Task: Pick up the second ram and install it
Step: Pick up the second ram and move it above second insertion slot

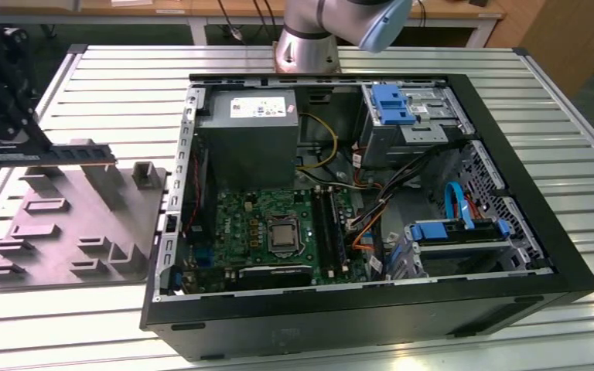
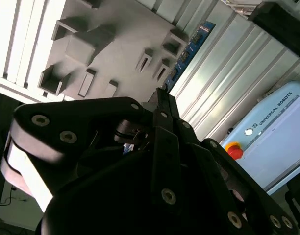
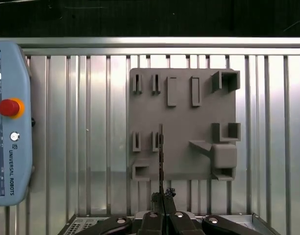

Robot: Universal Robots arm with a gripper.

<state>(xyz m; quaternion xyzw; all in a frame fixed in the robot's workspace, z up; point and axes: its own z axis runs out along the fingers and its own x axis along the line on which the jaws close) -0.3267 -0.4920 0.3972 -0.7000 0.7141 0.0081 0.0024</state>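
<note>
The silver and pale-blue robot arm (image 1: 318, 31) rises from the far edge of the ribbed aluminium worktop (image 1: 121, 69), behind the open black computer case (image 1: 380, 317). Its black pincer (image 1: 29, 145) hangs at the exterior view's left, over the flat grey plastic tray with upright blocks (image 1: 80, 232). The pincer is clamped tight, its 2 fingers pressed together on the second ram (image 1: 65, 153), a long, narrow dark blue-green circuit strip held level with its long edge down, above the tray's far side. I cannot tell whether the strip touches the blocks beneath it. In the first wrist view the pincer (image 3: 162, 208) points straight down and the ram (image 3: 161, 156) shows edge-on as a thin dark line reaching over the tray (image 3: 184, 122) along the right edge of the lower-left pair of slots. In the second wrist view the strip (image 2: 189, 49) runs out past the black linkage of the pincer (image 2: 162, 95). Bare worktop lies open around the tray, and the case stands just beside the tray's edge, its green motherboard (image 1: 245, 224) uncovered below the grey power supply box (image 1: 245, 147), which carries a pale label too small to read. A pale-blue teach pendant (image 3: 10, 147) with a red button (image 3: 8, 107) lies on the worktop beside the tray, with print along its edge.
</note>
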